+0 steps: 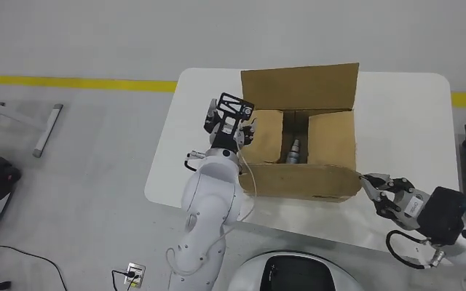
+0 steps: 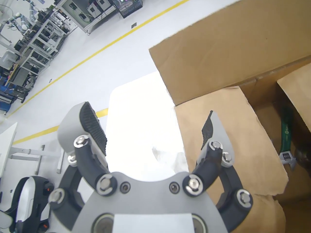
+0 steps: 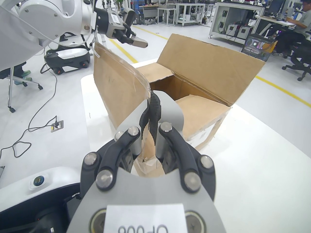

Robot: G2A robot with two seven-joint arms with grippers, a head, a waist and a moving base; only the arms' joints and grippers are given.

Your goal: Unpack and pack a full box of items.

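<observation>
1. Jaws of the right gripper (image 3: 153,100) are pressed together on the corner edge of the near flap (image 3: 116,83). In the top view this gripper (image 1: 366,180) sits at the near right corner of the box (image 1: 300,87).
2. The near flap stands up from the front wall and leans a little outward. Its torn edge runs into the clamp, so the pinched part is hidden.
3. The box stands on the white table (image 1: 408,109) with its opening upward. Its long axis runs left to right across the table.
4. The left flap (image 1: 263,137) and right flap (image 1: 332,138) fold inward and cover most of the inside, leaving a narrow gap between them.
5. A grey metal item (image 1: 293,153) shows in that gap, longer near-to-far than across. From above I cannot tell what it is, or whether it lies or stands.
6. The left wrist view shows a green-handled tool (image 2: 286,132) with a toothed metal head inside the box, partly cut off by the flaps.
7. The left gripper (image 1: 231,118) hovers above the box's left edge with its fingers spread wide and nothing between them. One finger is over the left flap and the other over the table.
8. The far flap (image 3: 209,66) stands upright at the back.
</observation>
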